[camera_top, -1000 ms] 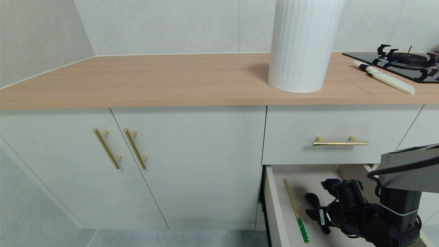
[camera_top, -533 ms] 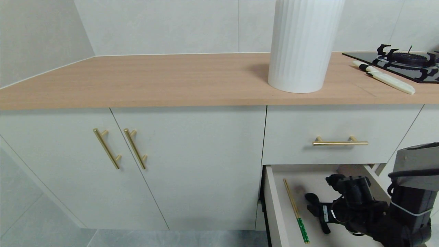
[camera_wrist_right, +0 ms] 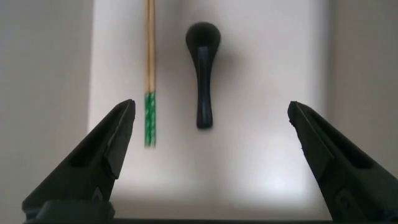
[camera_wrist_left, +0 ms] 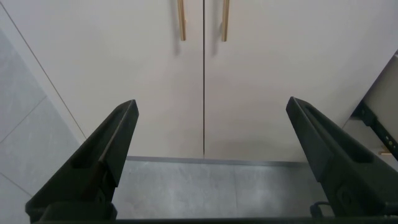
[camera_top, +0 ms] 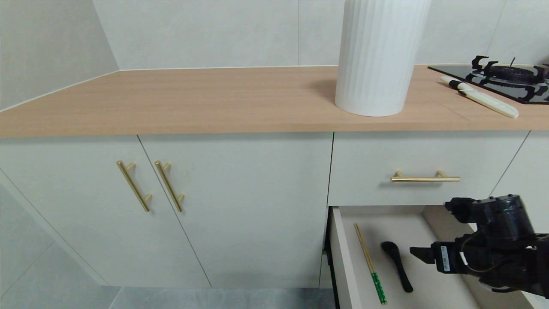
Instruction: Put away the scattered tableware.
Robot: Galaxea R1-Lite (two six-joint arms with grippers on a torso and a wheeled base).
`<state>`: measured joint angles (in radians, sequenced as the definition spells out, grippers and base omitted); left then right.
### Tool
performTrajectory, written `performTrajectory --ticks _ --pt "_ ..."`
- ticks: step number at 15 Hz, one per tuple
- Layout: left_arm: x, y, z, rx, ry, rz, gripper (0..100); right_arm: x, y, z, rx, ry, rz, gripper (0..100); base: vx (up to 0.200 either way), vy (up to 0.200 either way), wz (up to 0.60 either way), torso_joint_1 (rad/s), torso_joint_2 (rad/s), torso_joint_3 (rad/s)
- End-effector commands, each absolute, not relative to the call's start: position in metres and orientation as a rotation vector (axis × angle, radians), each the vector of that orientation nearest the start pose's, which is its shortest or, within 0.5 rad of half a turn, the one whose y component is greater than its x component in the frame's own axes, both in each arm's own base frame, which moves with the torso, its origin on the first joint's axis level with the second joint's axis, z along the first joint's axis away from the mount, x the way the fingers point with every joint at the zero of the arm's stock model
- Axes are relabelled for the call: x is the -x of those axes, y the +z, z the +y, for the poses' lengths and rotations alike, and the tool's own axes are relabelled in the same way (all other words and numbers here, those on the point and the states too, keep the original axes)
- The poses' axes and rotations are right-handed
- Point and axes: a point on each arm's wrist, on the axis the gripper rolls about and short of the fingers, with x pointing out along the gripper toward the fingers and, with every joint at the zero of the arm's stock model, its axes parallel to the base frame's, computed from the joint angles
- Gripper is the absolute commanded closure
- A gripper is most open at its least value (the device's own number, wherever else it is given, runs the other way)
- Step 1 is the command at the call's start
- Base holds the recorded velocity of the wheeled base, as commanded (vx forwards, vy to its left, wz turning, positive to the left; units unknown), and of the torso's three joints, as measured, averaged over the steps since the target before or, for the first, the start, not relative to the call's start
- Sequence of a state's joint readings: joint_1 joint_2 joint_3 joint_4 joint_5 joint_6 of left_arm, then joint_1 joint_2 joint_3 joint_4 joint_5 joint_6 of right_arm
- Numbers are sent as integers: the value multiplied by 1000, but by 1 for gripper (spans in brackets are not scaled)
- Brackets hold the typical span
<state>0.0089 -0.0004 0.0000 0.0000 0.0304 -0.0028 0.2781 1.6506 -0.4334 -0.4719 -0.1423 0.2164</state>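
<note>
Chopsticks (camera_top: pixel 369 264) and a black spoon (camera_top: pixel 396 265) lay side by side without touching on the floor of the pulled-out lower drawer (camera_top: pixel 340 253). The chopsticks ran close along its left wall with their green ends toward the front. The spoon lay just to their right, bowl toward the back. From the spoon to the drawer's right wall the floor was bare.

The right gripper (camera_top: pixel 431 228) hung over that right part of the drawer, above the spoon's level. Its jaws were spread wide and had nothing between them. From its wrist camera both utensils sat inside the span of the two fingers (camera_wrist_right: pixel 102 158).

The left gripper (camera_wrist_left: pixel 211 104) faced the closed cabinet doors (camera_wrist_left: pixel 261 74) low down, near the floor (camera_wrist_left: pixel 205 186). It was likewise splayed fully apart and empty.

Above the open drawer, the upper drawer (camera_top: pixel 377 159) was closed. On the countertop (camera_top: pixel 171 98) a white ribbed vase (camera_top: pixel 373 60) stood near the front edge. A knife (camera_top: pixel 480 96) lay at an angle beside the stove (camera_top: pixel 510 77)
</note>
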Motion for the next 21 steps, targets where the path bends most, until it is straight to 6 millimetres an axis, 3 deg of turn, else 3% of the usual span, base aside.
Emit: performTrajectory --ticks 1,6,10,21 --pt "23 75 0 3 40 0 0 -197 143 53 -86 67 602 0 0 0 0 0 0 0" --pt "23 75 0 6 40 0 0 -164 154 46 -80 68 618 0 0 0 0 0 0 0" --pt "23 75 0 5 40 0 0 -156 153 44 -69 59 651 0 0 0 0 0 0 0" --pt "23 75 0 5 40 0 0 -143 147 53 -6 125 747 0 -200 0 0 2 2 3"
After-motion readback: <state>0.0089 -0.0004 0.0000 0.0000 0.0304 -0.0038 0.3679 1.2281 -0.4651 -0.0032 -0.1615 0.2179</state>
